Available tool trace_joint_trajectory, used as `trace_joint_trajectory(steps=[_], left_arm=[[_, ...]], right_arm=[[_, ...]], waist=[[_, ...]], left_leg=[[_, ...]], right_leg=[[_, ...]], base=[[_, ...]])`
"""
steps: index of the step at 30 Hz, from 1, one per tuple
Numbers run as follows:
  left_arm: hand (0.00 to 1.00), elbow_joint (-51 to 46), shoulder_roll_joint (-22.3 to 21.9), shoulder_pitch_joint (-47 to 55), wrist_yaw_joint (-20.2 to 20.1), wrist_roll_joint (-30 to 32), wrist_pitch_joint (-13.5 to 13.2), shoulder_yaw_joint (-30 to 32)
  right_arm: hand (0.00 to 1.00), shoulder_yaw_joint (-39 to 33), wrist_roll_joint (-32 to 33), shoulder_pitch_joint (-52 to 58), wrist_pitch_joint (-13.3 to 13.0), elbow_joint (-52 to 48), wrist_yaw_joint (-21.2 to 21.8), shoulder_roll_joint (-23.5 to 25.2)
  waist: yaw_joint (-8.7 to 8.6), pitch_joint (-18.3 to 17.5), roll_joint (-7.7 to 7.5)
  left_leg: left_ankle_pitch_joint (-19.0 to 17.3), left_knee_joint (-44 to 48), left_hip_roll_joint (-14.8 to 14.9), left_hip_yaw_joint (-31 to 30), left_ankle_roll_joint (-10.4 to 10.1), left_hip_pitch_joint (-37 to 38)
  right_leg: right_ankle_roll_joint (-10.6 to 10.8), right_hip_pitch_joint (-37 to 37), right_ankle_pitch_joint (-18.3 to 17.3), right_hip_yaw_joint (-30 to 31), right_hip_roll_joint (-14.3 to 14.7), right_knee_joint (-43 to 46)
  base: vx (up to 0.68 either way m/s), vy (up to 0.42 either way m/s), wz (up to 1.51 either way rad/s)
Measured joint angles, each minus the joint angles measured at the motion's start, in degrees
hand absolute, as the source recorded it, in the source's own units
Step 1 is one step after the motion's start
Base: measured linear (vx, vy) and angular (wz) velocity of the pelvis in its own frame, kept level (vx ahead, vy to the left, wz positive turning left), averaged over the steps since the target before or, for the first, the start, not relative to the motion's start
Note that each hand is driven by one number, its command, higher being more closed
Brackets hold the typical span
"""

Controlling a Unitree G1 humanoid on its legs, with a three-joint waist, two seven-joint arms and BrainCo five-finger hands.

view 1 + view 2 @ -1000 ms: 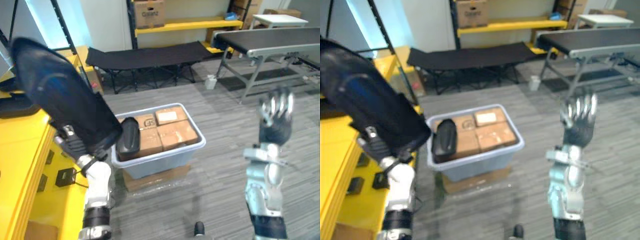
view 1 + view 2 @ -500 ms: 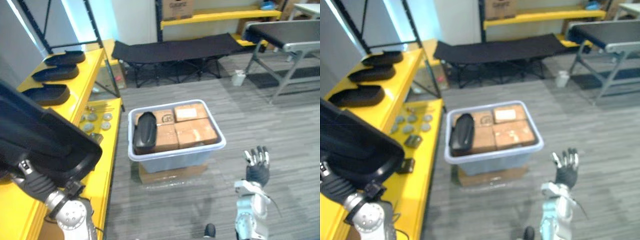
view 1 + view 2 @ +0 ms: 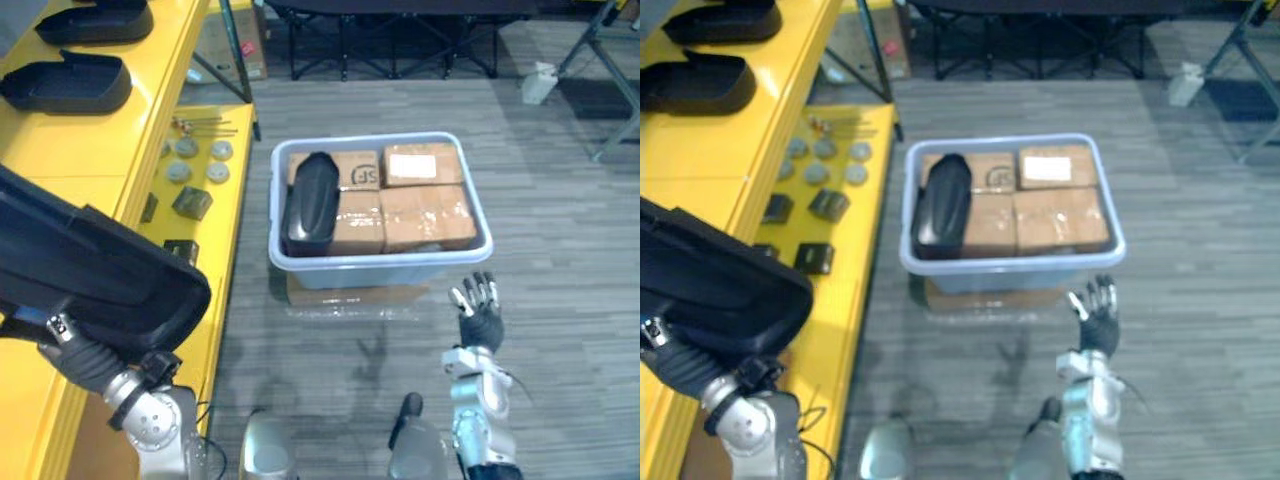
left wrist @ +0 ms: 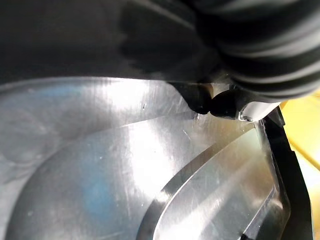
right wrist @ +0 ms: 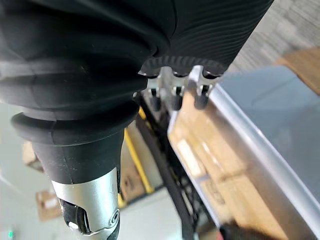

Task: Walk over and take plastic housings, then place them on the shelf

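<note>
A large black plastic housing (image 3: 95, 275) is held up at the left, over the edge of the yellow shelf (image 3: 95, 160). My left hand (image 3: 82, 360) is under it, its fingers hidden behind the housing; the left wrist view has the housing's glossy surface (image 4: 125, 175) right against the hand. A second black housing (image 3: 308, 192) lies on cardboard boxes (image 3: 425, 212) in a grey bin (image 3: 385, 268) on the floor. My right hand (image 3: 479, 312) is raised in front of the bin with straight fingers (image 5: 174, 99), holding nothing.
Two more black housings (image 3: 65, 82) (image 3: 95, 18) rest on the upper yellow shelf. Small metal parts and dark blocks (image 3: 192, 172) lie on the lower yellow ledge beside the bin. A black cot frame (image 3: 390, 40) stands behind the bin. Grey floor spreads to the right.
The camera has tipped down and moved nearer, so the bin and shelf sit higher in view and closer. My right hand has dropped and is seen smaller. The left hand still carries the housing.
</note>
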Motion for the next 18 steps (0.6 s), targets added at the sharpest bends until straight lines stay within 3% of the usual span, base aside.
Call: trace_joint_trajectory(steps=[2, 7, 13, 16, 18], left_arm=[[1.0, -1.74, 0.01, 0.75, 2.04, 1.65, 0.51, 0.68], [1.0, -4.5, -0.44, 4.67, 5.86, 6.91, 2.92, 10.28], [1.0, -5.38, -1.67, 9.18, 4.83, 6.92, 2.93, 17.94], [1.0, -6.46, -2.94, 12.13, 2.31, 6.03, 2.3, 21.02], [1.0, -6.53, -3.71, 13.61, 0.45, 5.78, 1.94, 22.2]], right_arm=[[0.0, 2.19, -0.42, 0.0, 0.1, -0.83, 0.71, -0.19], [0.0, 13.05, -3.41, -4.37, 0.42, -1.79, 3.03, -0.68], [0.0, 17.87, -7.33, -11.79, 0.43, 4.87, 2.91, -0.27], [0.0, 17.74, -8.43, -13.89, 0.44, 6.54, 1.94, 0.13], [0.0, 17.7, -8.56, -14.38, 0.66, 7.58, 1.08, 0.17]], waist=[[0.77, 0.0, 0.04], [5.92, -0.41, 0.41], [12.08, -2.5, 0.44], [14.18, -3.7, -0.57], [14.54, -5.05, -1.17]], left_leg=[[0.01, -0.26, -0.22, -1.57, 0.01, 0.17], [1.63, -3.2, -3.52, -8.55, 0.39, 0.69], [2.71, -4.97, -6.11, -17.2, 0.03, 0.02], [2.76, -4.79, -6.94, -19.75, -0.06, 0.06], [2.76, -4.84, -7.07, -19.85, -0.06, 0.07]], right_leg=[[0.23, 1.37, -0.89, -1.58, -0.36, 0.49], [1.42, 6.27, -4.48, -8.89, -3.91, 2.69], [2.18, 12.85, -7.46, -16.47, -5.15, 2.64], [2.74, 15.37, -8.33, -19.18, -5.32, 2.31], [2.73, 15.48, -8.33, -19.25, -5.36, 2.12]], base=[[0.05, 0.006, 0.47], [0.08, -0.002, 0.71], [0.1, -0.036, 0.77], [0.09, -0.047, 0.43], [0.04, -0.016, 0.06]])
